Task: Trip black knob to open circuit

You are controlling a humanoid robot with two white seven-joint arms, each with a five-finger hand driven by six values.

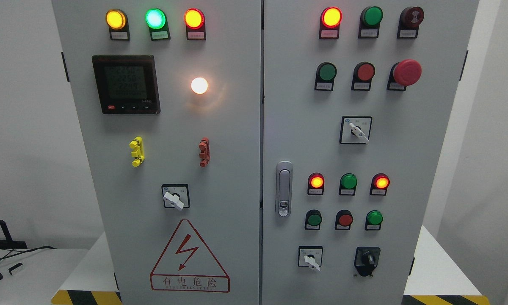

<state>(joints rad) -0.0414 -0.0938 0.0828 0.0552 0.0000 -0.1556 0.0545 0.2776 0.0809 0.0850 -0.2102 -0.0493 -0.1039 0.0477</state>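
A grey electrical cabinet [237, 169] with two doors fills the head view. The black knob [367, 259] sits on a black plate at the lower right of the right door, its handle standing roughly upright. Left of it is a white-handled selector switch [310, 258]. No robot hand or arm shows anywhere in the picture.
Lit and unlit indicator lamps, push buttons, a red mushroom stop button [406, 72], a digital meter [125, 84], two more white selector switches [356, 130] [175, 197] and a door latch [284, 189] cover the doors. A lightning warning triangle [189, 256] marks the left door. Cables lie at lower left.
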